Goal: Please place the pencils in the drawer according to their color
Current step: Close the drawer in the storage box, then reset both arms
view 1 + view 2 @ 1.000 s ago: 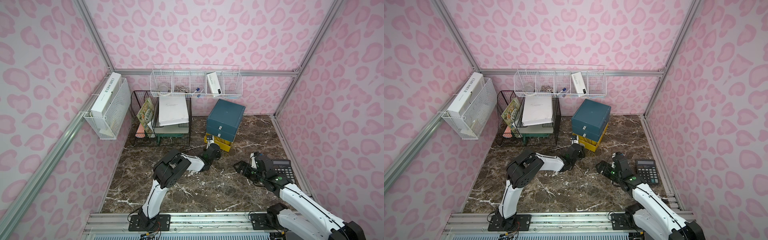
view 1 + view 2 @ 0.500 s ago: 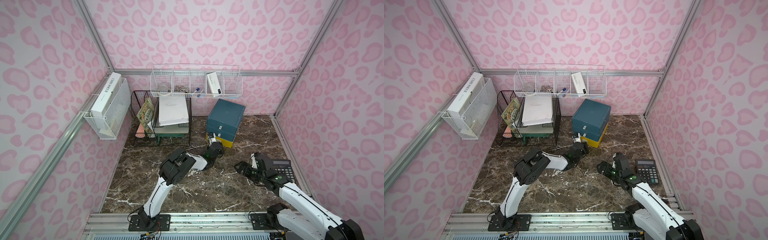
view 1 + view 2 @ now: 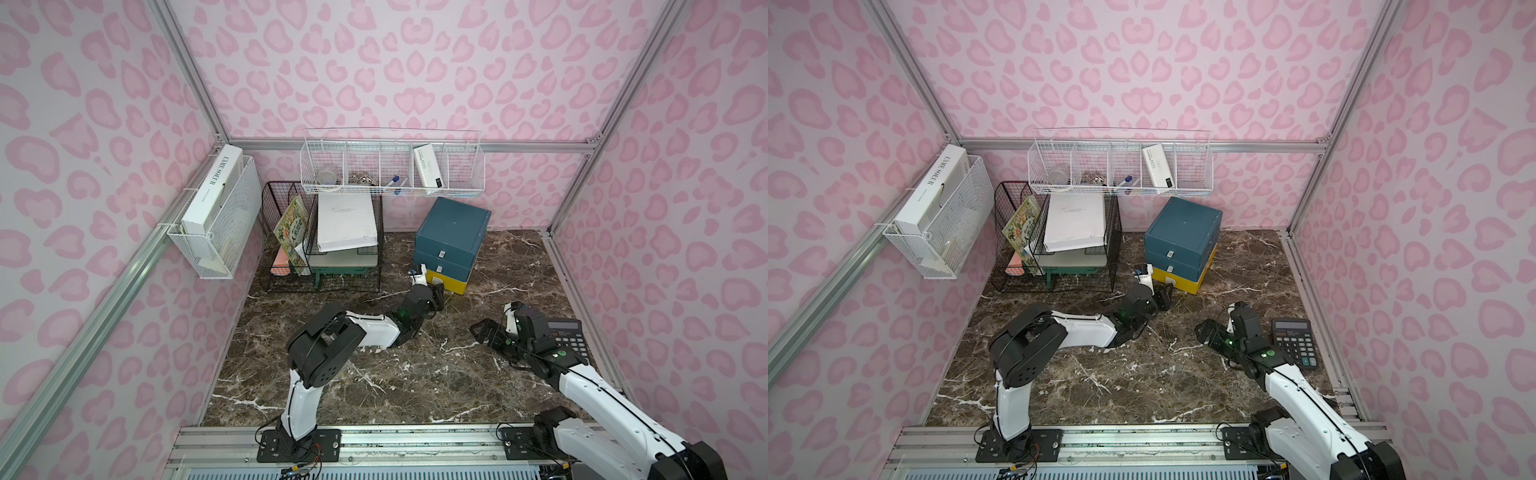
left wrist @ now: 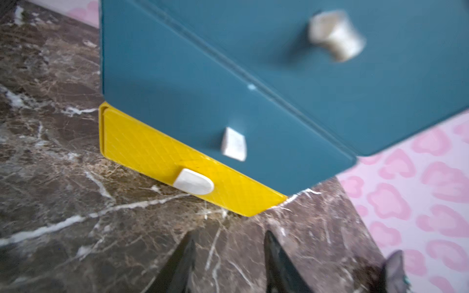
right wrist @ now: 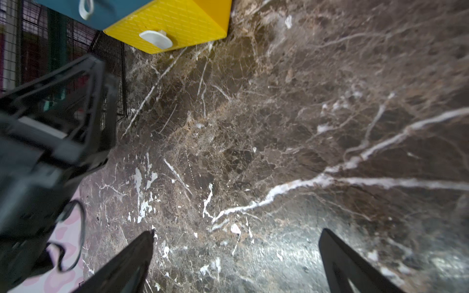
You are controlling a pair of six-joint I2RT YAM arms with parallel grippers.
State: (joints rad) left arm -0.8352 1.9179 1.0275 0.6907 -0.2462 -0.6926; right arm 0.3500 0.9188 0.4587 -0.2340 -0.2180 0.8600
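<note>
No pencils show; the drawer (image 3: 451,245) looks shut, so sorting seems done. Left tool (image 4: 229,237), at its 7 o'clock, part-open, empty; right tool (image 5: 237,231) wide, empty.

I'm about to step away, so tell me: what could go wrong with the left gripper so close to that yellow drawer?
The left gripper stands open just short of the white handle of the yellow drawer; a pull might drag the whole cabinet. The right gripper hovers nearby, so the two might clash.
</note>
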